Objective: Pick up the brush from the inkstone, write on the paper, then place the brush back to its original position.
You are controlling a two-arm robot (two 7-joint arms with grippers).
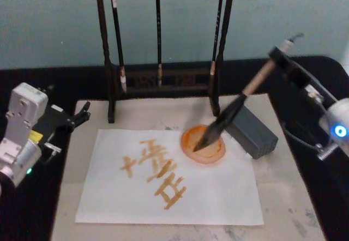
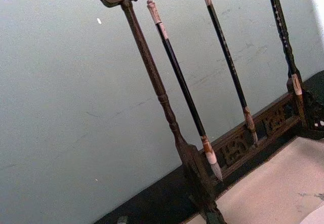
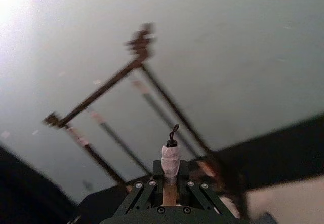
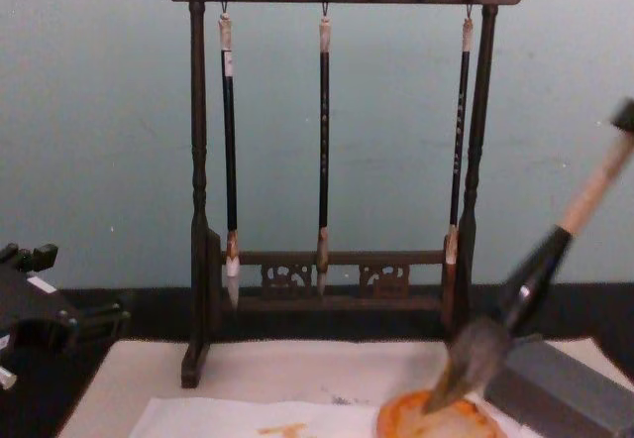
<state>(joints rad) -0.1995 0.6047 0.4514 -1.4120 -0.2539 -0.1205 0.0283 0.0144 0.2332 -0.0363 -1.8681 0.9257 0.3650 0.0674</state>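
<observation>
The brush [image 1: 234, 110] slants down from the upper right, its bushy tip dipped in a round orange dish [image 1: 192, 148] at the paper's far right corner. My right gripper [image 1: 276, 56] is shut on the tan handle near its top; the right wrist view shows the white end cap [image 3: 171, 159] clamped between the fingers [image 3: 147, 193]. The brush's black section passes just above the grey block-shaped inkstone [image 1: 252, 133]. The paper [image 1: 109, 197] lies on the beige mat and carries orange strokes [image 1: 158, 173]. In the chest view the brush [image 4: 535, 277] points into the dish [image 4: 396, 420]. My left gripper [image 1: 68, 132] rests open at the left, off the mat.
A dark wooden rack [image 1: 158, 80] with three thin hanging brushes stands at the mat's far edge, close to the dish; the left wrist view shows the rack [image 2: 167, 117] too. The beige mat [image 1: 283, 197] lies on a black tabletop [image 1: 322, 208]. A teal wall is behind.
</observation>
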